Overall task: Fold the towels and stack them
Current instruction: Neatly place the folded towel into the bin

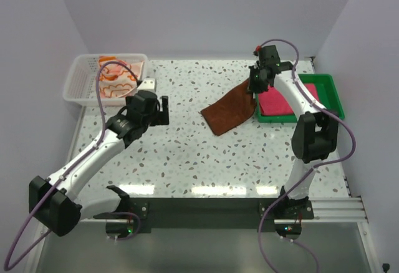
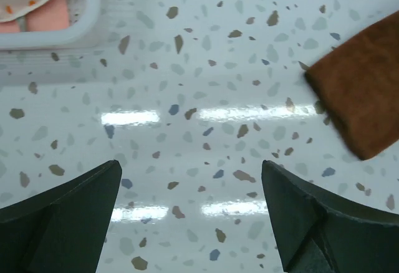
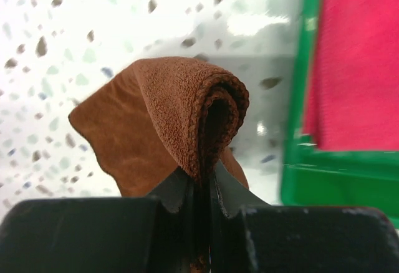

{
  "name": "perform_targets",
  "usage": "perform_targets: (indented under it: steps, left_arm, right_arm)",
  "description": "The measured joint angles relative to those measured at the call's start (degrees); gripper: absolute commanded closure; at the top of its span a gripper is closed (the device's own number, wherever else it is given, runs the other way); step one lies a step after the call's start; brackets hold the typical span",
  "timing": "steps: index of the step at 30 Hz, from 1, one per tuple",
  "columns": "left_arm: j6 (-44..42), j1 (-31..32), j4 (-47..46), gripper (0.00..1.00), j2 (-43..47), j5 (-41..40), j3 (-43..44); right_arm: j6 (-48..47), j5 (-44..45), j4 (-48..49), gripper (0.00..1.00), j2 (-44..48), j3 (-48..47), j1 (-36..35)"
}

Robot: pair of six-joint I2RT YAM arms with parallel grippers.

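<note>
We see bright overhead light, glare on the table point(image 1: 187, 154) toward six o'clock, and blur behind the brown towel point(image 3: 181, 105).

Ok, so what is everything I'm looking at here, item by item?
brown towel: one, dark brown, middle right of the table, one edge raised in the right arm's jaws
pink towel: one, hot pink, lying in the green tray
patterned towel: one, orange and white, inside the basket
green tray: one, green, far right of the table
basket: one, white mesh, far left corner
table: one, white with dark speckles, under everything
left arm: one, black and white, jaws wide open over the table, holding nothing
right arm: one, black and white, jaws shut on the brown towel
</note>
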State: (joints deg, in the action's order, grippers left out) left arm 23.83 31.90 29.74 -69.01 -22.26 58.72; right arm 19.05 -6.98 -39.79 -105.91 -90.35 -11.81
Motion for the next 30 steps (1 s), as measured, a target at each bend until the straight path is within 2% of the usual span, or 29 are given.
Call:
perform_targets:
  steps: [4,9,16,30]
  left_arm:
    - [-2.3,-3.0,-0.7,0.0,6.0,-2.9,-6.7]
    - [-3.9,-3.3,-2.4,0.0,7.1,-6.6,-12.4]
    - [-4.2,-3.3,-3.3,0.0,7.7,-10.5,-14.2]
    - [-4.2,-3.3,-3.9,0.0,7.8,-13.0,-14.6]
  right_arm:
    - [-5.9,8.2,-7.0,1.0,-3.2,-11.1,1.8]
    - [-12.7,17.3,-12.8,1.0,-5.2,-17.6,5.7]
    - [-22.0,25.6,-13.5,1.0,-7.4,-18.6,10.7]
    - [-30.2,29.8,-9.9,1.0,-11.9,-18.6,13.9]
